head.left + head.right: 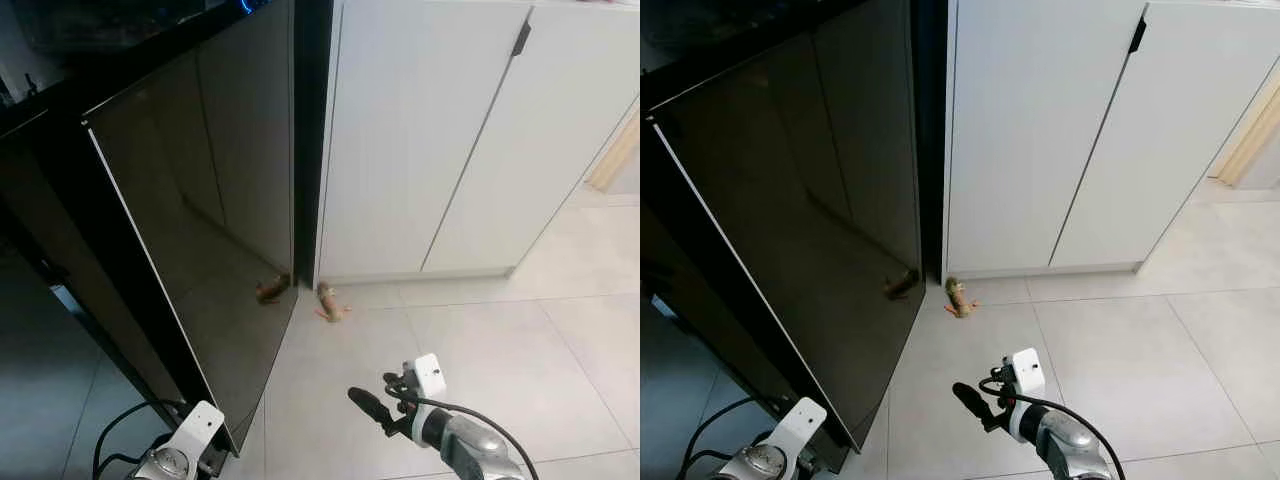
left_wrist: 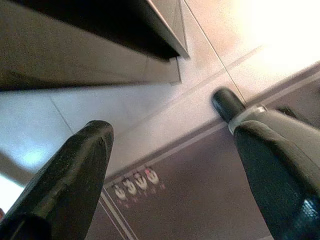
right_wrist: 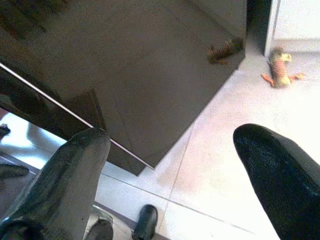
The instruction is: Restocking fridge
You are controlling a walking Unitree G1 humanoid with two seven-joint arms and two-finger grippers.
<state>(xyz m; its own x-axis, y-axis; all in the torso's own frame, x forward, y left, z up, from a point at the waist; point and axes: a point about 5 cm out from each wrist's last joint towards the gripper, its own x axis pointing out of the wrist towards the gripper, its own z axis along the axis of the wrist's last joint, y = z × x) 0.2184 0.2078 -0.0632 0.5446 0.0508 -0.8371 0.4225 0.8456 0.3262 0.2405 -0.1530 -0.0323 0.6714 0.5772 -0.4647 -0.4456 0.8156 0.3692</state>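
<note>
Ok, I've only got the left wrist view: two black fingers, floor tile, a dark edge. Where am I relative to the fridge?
Observer: The left gripper hangs low at the bottom corner of the open black fridge door, fingers apart, holding nothing.
Operator: And the right arm?
Observer: The right gripper is out over the floor tiles, open, also holding nothing.
Operator: Anything on the floor ahead?
Observer: A small orange-tan toy lies at the foot of the white cabinets, right beside the door's far edge.
</note>
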